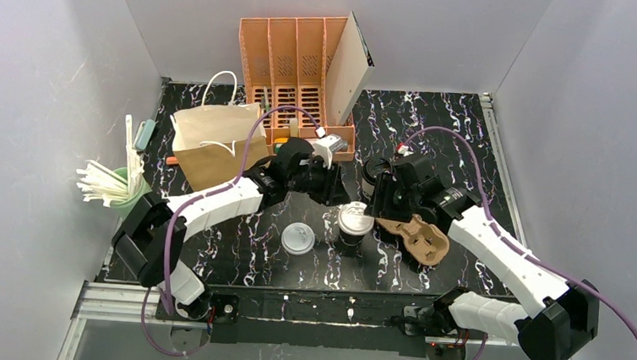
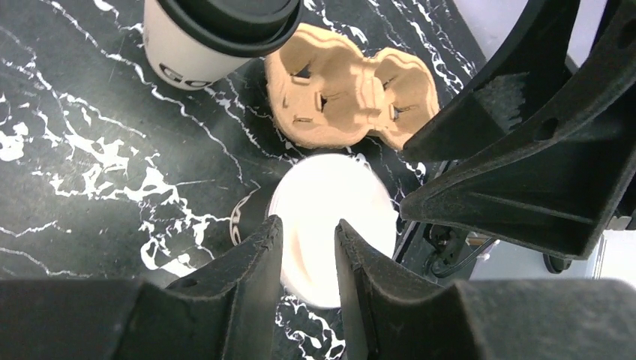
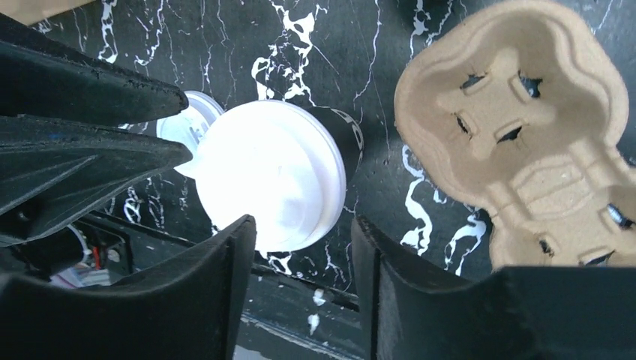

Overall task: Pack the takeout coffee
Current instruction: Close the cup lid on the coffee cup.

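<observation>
The takeout coffee [image 2: 217, 30], black-lidded, is pictured standing on the desk [image 2: 90, 150] just beside the cup carrier [image 2: 352, 90], seemingly placed for loading. Above a white-lidded cup [image 3: 270, 184], both hands are held empty: left hand [image 2: 307, 225] narrowly parted, right hand [image 3: 304, 225] wider.

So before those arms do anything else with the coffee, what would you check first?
1. End effectors empty: ok. The left end effector and right end effector both have their jaws apart and hold nothing.
2. Coffee sealed: ok. The white cup stands upright with its black lid on.
3. Carrier free: ok. Nothing sits in the cardboard carrier.
4. Right target: not ok. Both wrist views look down on the white-lidded dark cup, not the coffee.
5. Arms clear of each other: cannot tell. They crowd closely over that cup.
</observation>
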